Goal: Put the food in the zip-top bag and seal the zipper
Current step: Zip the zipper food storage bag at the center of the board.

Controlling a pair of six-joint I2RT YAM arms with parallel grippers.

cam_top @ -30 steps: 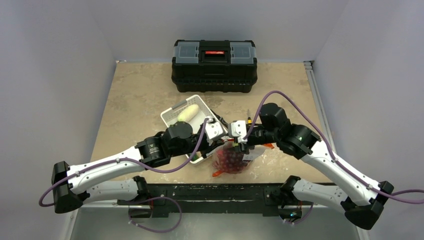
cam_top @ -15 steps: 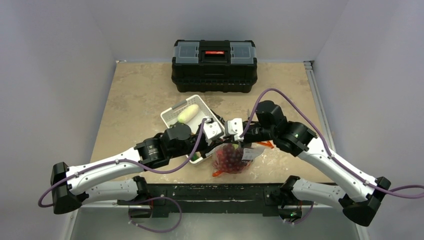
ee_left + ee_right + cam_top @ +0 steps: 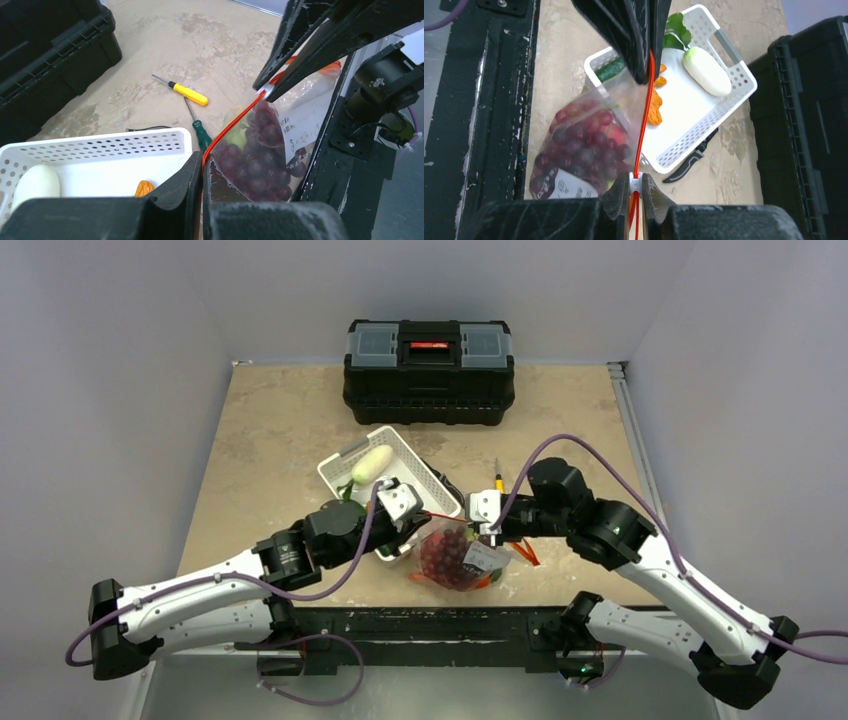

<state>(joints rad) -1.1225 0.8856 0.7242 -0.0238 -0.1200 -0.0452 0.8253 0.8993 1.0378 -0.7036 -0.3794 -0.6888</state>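
The clear zip-top bag (image 3: 455,558) hangs just above the table's near edge, filled with dark red grapes (image 3: 260,165) and a pale green piece. Its orange-red zipper (image 3: 644,115) is stretched taut between both grippers. My left gripper (image 3: 202,162) is shut on the zipper's left end (image 3: 420,515). My right gripper (image 3: 636,186) is shut on the white slider at the other end (image 3: 487,530). The white oblong (image 3: 706,71), green cucumber (image 3: 611,70), orange carrot (image 3: 655,107) and an orange chunk (image 3: 144,188) lie in the white basket (image 3: 400,462).
A black toolbox (image 3: 430,358) stands at the back. A yellow-handled screwdriver (image 3: 187,93) and a green-handled one (image 3: 202,135) lie right of the basket. A black knife lies beside the basket. The black rail (image 3: 420,625) runs along the near edge.
The two grippers have moved apart, the left one back to the left and the right one to the right, stretching the zipper. The bag has shifted slightly nearer.
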